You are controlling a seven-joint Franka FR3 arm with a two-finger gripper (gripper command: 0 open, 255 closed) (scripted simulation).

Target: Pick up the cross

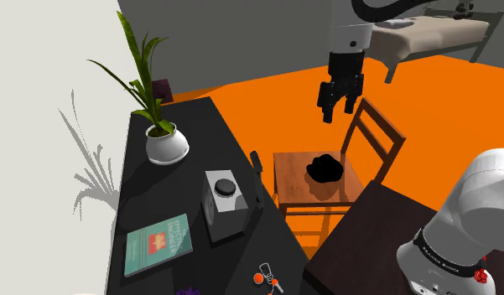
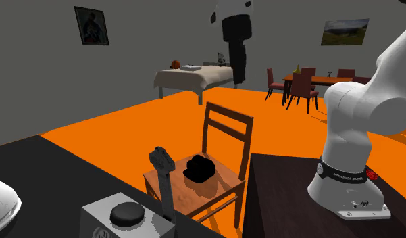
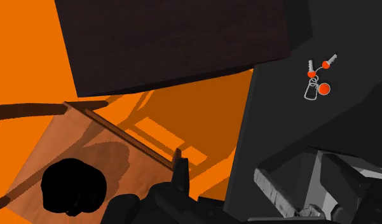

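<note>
You had an orange floor (image 1: pixel 267 109) running through the room, and on it a long dark table (image 1: pixel 200 142) with one long edge against the pale wall. Beside the table's other long edge stood the dark wooden stand (image 1: pixel 367 226) with the white arm (image 1: pixel 468 226) on it. A bed (image 1: pixel 443 33) stood far back on the floor.

Between table and stand you had a wooden chair (image 1: pixel 380 134), its seat close to the table's open long edge. A green plant (image 1: pixel 145 75) in a round white pot (image 1: pixel 166 144) sat toward the table's far end, near the wall-side edge. A teal book (image 1: pixel 158 243) lay flat near that same edge, closer to the camera's end. A grey box (image 1: pixel 223 205) with a round black knob on top stood about midway across the table, just beside the book. The cross, dark grey and upright, rose at the table's chair-side edge.

Your pincer (image 1: pixel 337 113) hung high over the chair, fingers pointing down and spread apart, with nothing between them. It was well apart from everything below.

Another object (image 1: pixel 325 168) lay on the chair seat, toward the seat's back edge, near the backrest. It read as a lumpy all-black shape, and you could not make out what it was. You could also see it on the seat in the second exterior view (image 2: pixel 199 169) and in the wrist view (image 3: pixel 74 186).

A small bunch of keys (image 1: pixel 267 279) with orange-red heads lay near the table's stand-side edge.
</note>
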